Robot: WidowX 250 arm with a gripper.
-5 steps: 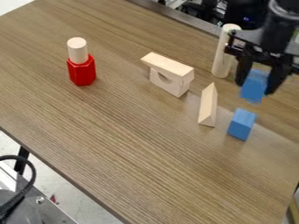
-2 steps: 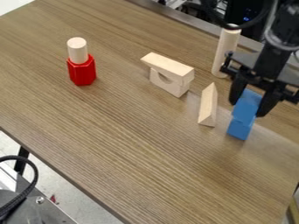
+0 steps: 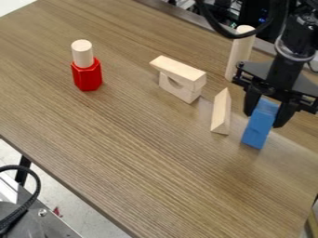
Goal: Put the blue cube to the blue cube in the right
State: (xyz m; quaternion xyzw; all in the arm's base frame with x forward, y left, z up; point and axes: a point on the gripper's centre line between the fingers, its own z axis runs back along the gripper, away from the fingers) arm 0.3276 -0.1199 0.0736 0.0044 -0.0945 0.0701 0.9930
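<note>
When scanning the tabletop (image 3: 142, 153) left to right, start off its edge with a black cable (image 3: 36, 186) at 8 o'clock. At 10, note a red hexagonal block (image 3: 88, 76), upright, carrying a short pale wooden cylinder (image 3: 82, 55) on top. Just past 12, toward 1, see a wooden plank (image 3: 177, 69) lying across an arched block (image 3: 188, 94). Near 3, inboard, see a wooden triangular prism (image 3: 220, 114), long axis roughly 12 to 6. Between 1 and 2, see a tall pale cylinder (image 3: 239, 56), standing upright. Just below 3, farther out, see the lower blue cube (image 3: 255, 137) on the tabletop, near the prism. Directly above, see the held blue cube (image 3: 265, 108), apparently seated on the lower one. Find the hand (image 3: 264, 116) at 3, pointing down, gripping the held blue cube from both sides.
</note>
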